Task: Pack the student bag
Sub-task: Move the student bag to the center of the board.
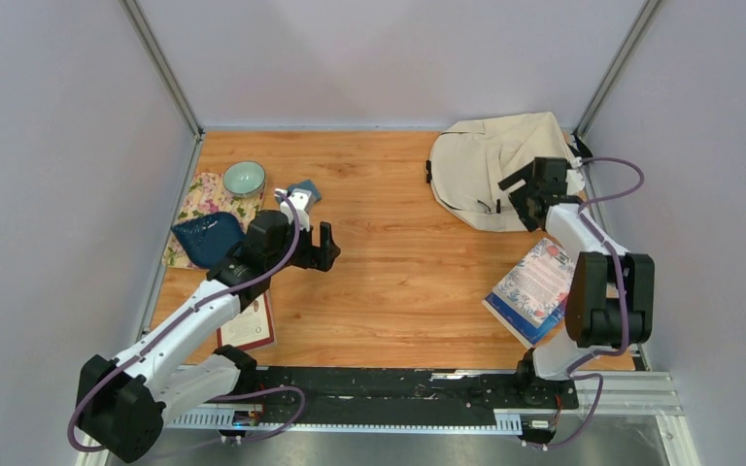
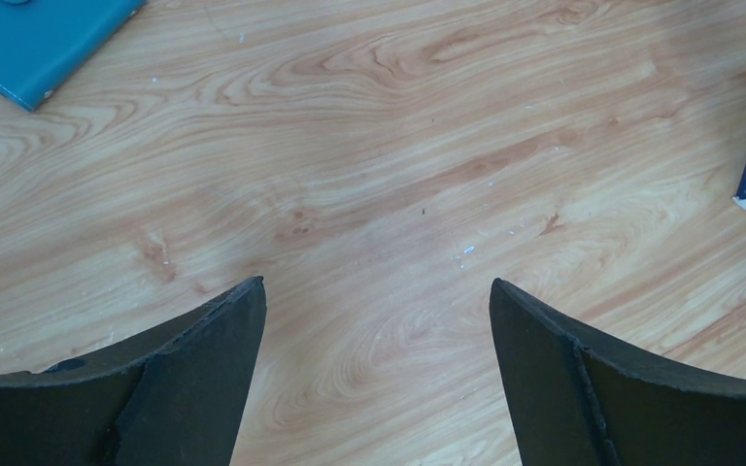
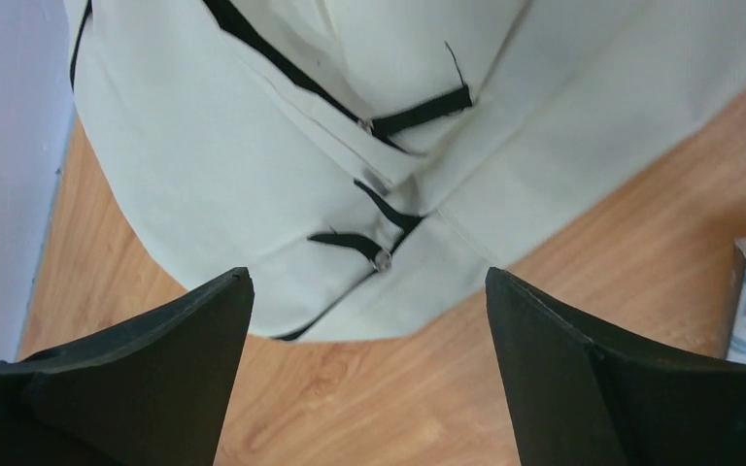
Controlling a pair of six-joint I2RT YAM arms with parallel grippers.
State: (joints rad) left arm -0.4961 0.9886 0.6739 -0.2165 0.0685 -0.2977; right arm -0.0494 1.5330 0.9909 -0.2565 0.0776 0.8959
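The student bag (image 1: 491, 165) is a large cream backpack lying flat at the back right of the table. Its black zipper pulls and straps (image 3: 389, 209) show in the right wrist view. My right gripper (image 1: 519, 197) hovers over the bag's near edge, open, with nothing between its fingers (image 3: 369, 280). The bag's rounded edge (image 3: 253, 155) lies just beyond the fingertips. My left gripper (image 1: 322, 243) hangs open over bare wood at the left-centre of the table (image 2: 377, 283), holding nothing.
A teal pouch (image 1: 303, 189) (image 2: 39, 39) lies behind the left gripper. A green bowl (image 1: 244, 178), a floral cloth (image 1: 199, 199) and a dark blue item (image 1: 208, 238) sit at the far left. A floral book (image 1: 536, 288) lies by the right arm, and a booklet (image 1: 250, 325) under the left arm.
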